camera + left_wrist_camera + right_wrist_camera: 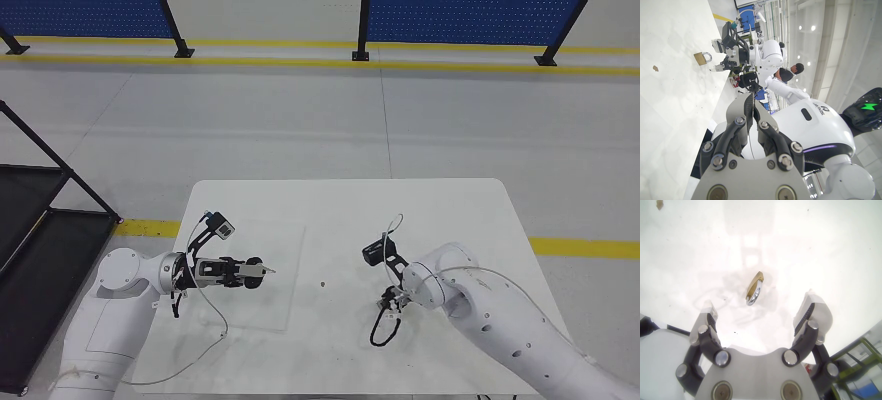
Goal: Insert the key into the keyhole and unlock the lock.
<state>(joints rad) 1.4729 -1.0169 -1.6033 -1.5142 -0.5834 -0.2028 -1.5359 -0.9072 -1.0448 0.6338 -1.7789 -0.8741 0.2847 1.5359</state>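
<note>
**Left pinching something thin, right wide open over the lock**

So the left gripper point(753, 100) has its fingers point(736, 109) pressed together with no real gap. A thin dark sliver is pinched between the ribbed pads. I take it for the key point(754, 103) seen edge-on, but honestly it's too thin to make out any shape. That gripper sits over the left half of the table point(400, 210), about midway between the front and back edges, pointing across at the other arm and well apart from the lock.

The right gripper point(759, 306) is the opposite: fingers point(814, 308) spread wide, holding nothing and touching nothing. The lock point(754, 287) stands upright on the table just ahead of the fingertips, roughly in line with the gap between them. It has a brass body and a silver shackle, with the shackle end turned toward the gripper. I can't tell whether the shackle is latched, and no keyhole faces either wrist camera.

From the top view the lock itself is hidden under the right arm, right of the middle and about midway between the front and back edges. There's also a small brown spot point(655, 68) on the table surface between the two arms, closer to the middle.
</note>
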